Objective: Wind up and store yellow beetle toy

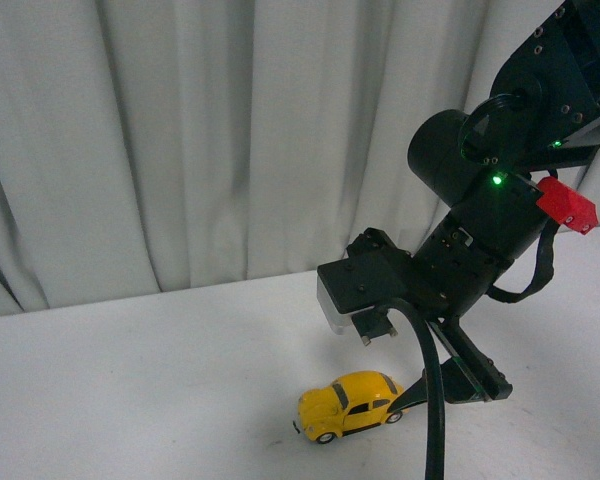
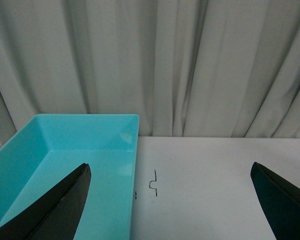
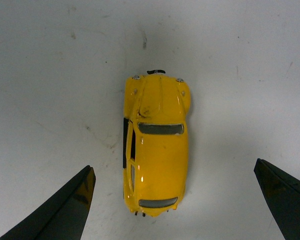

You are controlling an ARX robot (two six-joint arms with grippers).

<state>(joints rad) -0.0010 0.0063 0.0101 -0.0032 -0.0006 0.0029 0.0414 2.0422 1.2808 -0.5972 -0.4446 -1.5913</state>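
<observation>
Directly below the right gripper (image 3: 173, 166), on the table (image 3: 40, 75) — yellow beetle toy (image 3: 155, 150), centred between jaws spread wide | long axis square to the closing line; flanks face the jaws | left gripper (image 2: 170, 167) apart too, toy outside its view; right arm nearer

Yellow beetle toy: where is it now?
The yellow beetle toy sits on the white table, lower right of centre in the front view, under the right pincer, between its open fingers.
</observation>
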